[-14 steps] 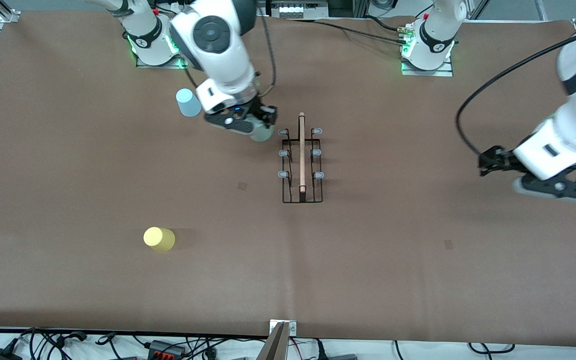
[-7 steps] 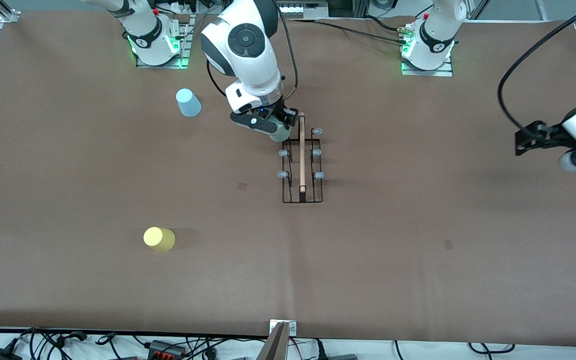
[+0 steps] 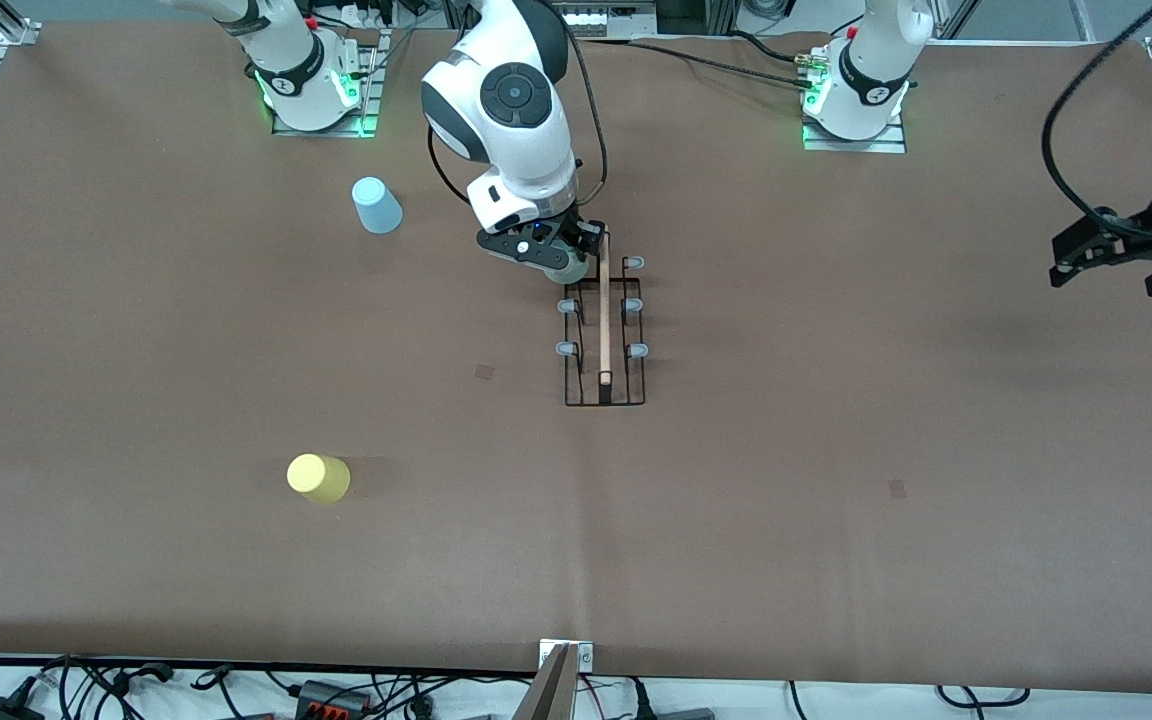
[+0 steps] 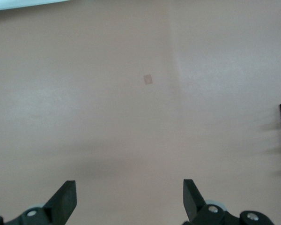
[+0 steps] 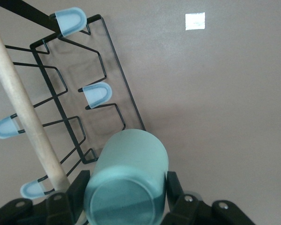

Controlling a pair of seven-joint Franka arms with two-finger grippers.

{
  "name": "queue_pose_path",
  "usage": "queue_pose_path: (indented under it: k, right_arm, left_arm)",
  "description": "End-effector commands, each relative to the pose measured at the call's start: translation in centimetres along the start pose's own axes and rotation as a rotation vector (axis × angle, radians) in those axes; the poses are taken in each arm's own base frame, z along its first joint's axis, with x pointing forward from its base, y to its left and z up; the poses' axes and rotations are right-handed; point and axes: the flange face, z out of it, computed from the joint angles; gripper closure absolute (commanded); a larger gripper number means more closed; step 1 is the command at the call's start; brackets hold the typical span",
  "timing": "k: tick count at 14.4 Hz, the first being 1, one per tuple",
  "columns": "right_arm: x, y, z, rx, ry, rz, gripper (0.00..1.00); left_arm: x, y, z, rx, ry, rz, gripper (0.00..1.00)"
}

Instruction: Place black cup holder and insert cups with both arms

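Right wrist view shows my right gripper (image 5: pixel 126 197) carried in from beside the rack (image 3: pixel 604 330), jaws pinching the green cup (image 5: pixel 127 185) over its farthest peg (grip just easing). My left gripper (image 4: pixel 126 201), jaws spread, has withdrawn toward the desk's (image 3: pixel 836 500) end.

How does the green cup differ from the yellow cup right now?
The green cup sits between the fingers of the right gripper, over the black cup holder at its end farthest from the front camera; the yellow cup stands alone on the table, nearer the camera, untouched. They also differ in colour. Both are plain, handleless and bottom-up.
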Motion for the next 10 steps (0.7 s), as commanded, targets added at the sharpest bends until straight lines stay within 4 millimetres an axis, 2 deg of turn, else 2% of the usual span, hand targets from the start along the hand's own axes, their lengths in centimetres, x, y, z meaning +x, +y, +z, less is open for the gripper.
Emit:
queue_pose_path:
  k: [1,3,6,9,10]
  right_arm:
    - [0.0,-0.8,-0.3,0.01,0.017,0.001,0.0]
    - [0.7,-0.7,-1.7,0.024,0.028,-0.005,0.0]
    - [2.7,0.3,-5.3,0.052,0.054,0.017,0.0]
    - [7.5,4.4,-9.6,0.02,0.063,-0.055,0.0]
    - [9.5,6.6,-11.0,0.003,0.065,-0.091,0.0]
  left_arm:
    - [-1.8,0.4,0.2,-0.014,-0.003,0.041,0.0]
    - [-1.6,0.6,-0.4,-0.021,-0.067,0.049,0.0]
    - [-1.4,0.7,-0.7,-0.025,-0.077,0.056,0.0]
    - [-1.5,0.8,-0.8,-0.029,-0.08,0.042,0.0]
    - [-1.5,0.7,-0.7,-0.032,-0.082,0.054,0.0]
